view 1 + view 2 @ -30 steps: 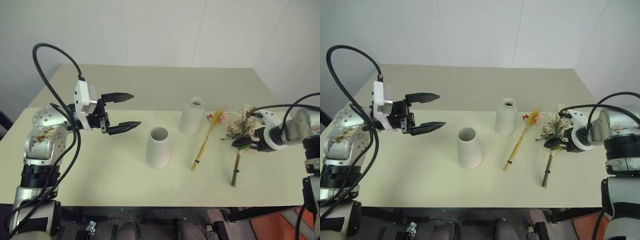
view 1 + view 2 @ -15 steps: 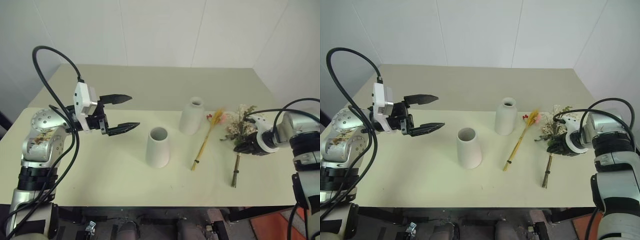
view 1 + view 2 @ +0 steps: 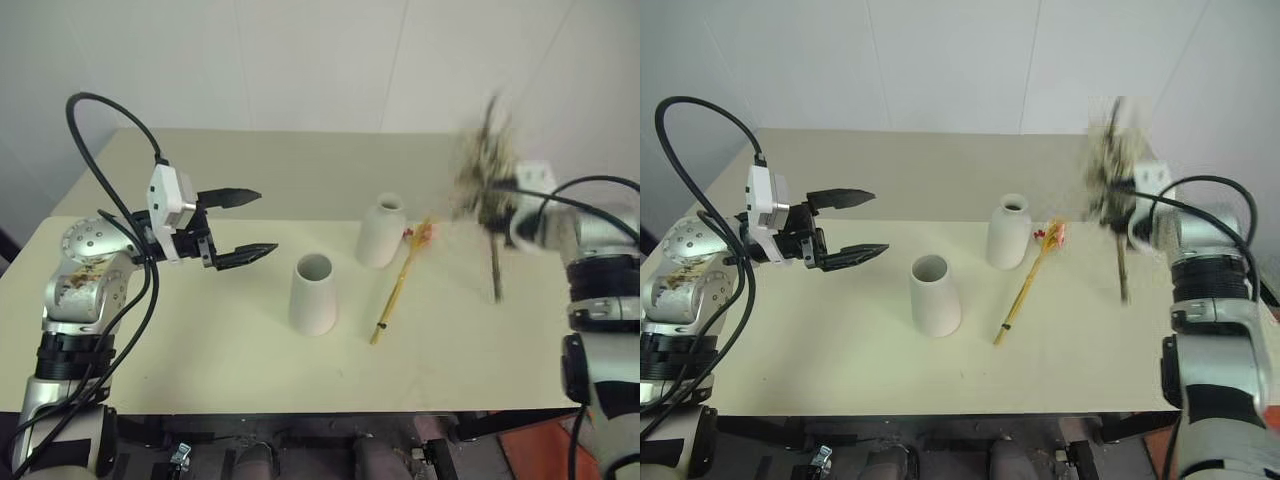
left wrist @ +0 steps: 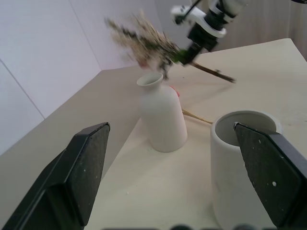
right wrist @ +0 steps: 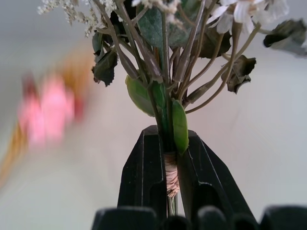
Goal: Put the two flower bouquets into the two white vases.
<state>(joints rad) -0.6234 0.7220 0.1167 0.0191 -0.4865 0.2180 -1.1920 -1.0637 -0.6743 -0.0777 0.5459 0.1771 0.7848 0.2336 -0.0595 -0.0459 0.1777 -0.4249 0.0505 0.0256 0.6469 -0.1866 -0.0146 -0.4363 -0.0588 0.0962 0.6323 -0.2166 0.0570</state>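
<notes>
On the pale desk [image 3: 200,360], largest to smallest. Cone vase [image 3: 313,294] stands upright near the middle, wide mouth up. Bottle vase [image 3: 381,232] stands upright just behind it, toward the robot's right, narrow neck up. The two vases are apart, not touching.

Slim yellow-orange bunch [image 3: 399,284] lies flat on the desk just right of the bottle vase — pink and red blooms at the far end close by the vase's side, stalk ends pointing toward the near edge. Whether the blooms touch the vase cannot be told.

Bushy dried bunch [image 3: 1108,165] is off the desk, up in the air at the right, well above the desk top and right of both vases. Flower head is uppermost, dark stem [image 3: 494,265] hanging down; blurred.

Right claw [image 5: 169,158] is clamped narrow on the bound part of this bunch's stem, green leaves and dried heads fanning out beyond the fingers.

Left claw [image 3: 243,225] hangs over the left part of the desk, fingers spread wide, nothing between them — pointing toward the cone vase, well short of it.
</notes>
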